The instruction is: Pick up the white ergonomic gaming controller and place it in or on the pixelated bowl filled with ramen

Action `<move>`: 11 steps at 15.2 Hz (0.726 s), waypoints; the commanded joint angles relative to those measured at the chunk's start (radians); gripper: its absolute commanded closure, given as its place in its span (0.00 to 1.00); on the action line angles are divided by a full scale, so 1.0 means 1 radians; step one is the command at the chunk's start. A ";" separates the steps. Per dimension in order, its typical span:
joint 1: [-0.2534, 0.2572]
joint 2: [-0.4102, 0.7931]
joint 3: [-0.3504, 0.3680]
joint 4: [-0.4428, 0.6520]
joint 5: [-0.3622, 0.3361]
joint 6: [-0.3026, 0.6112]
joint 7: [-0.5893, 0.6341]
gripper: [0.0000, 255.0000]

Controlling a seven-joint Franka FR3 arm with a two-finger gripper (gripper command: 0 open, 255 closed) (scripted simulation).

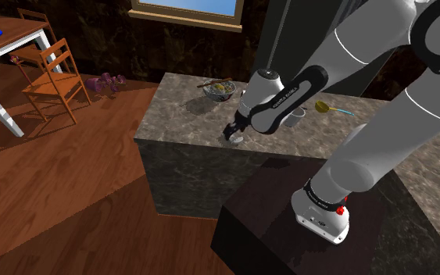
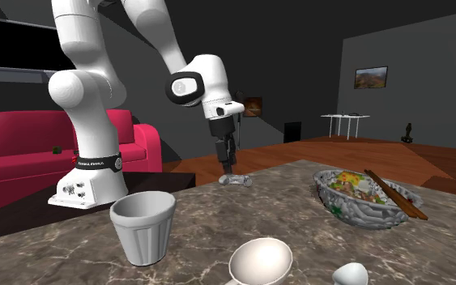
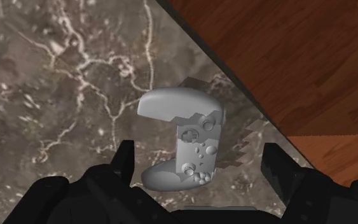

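A pale grey game controller [image 3: 184,143] lies flat on the marble counter [image 3: 56,83], close to the counter's edge above the wooden floor. My black gripper [image 3: 199,159] hangs just over it, open, with one finger on each side and neither touching it. In the shoulder view the gripper [image 1: 232,133] points down at the controller [image 1: 236,140] near the counter's front edge. From the second exterior view the gripper [image 2: 227,160] stands right above the controller [image 2: 236,179]. The grey bowl [image 2: 355,212] of ramen with chopsticks across it sits apart on the counter, and in the shoulder view this bowl [image 1: 210,94] lies farther back.
A grey ribbed cup [image 2: 142,227] and a white spoon [image 2: 260,263] stand near the second exterior camera. In the shoulder view the cup [image 1: 293,117] and a yellow ladle [image 1: 331,109] lie behind the arm. A wooden chair [image 1: 54,78] stands on the floor to the left.
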 commanded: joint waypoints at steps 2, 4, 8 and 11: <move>-0.004 0.054 0.008 0.007 -0.014 0.048 0.020 0.00; -0.009 0.098 0.009 0.015 -0.029 0.083 0.031 0.00; -0.011 0.132 0.007 0.023 -0.045 0.110 0.044 0.00; -0.011 0.132 0.007 0.023 -0.045 0.110 0.044 0.00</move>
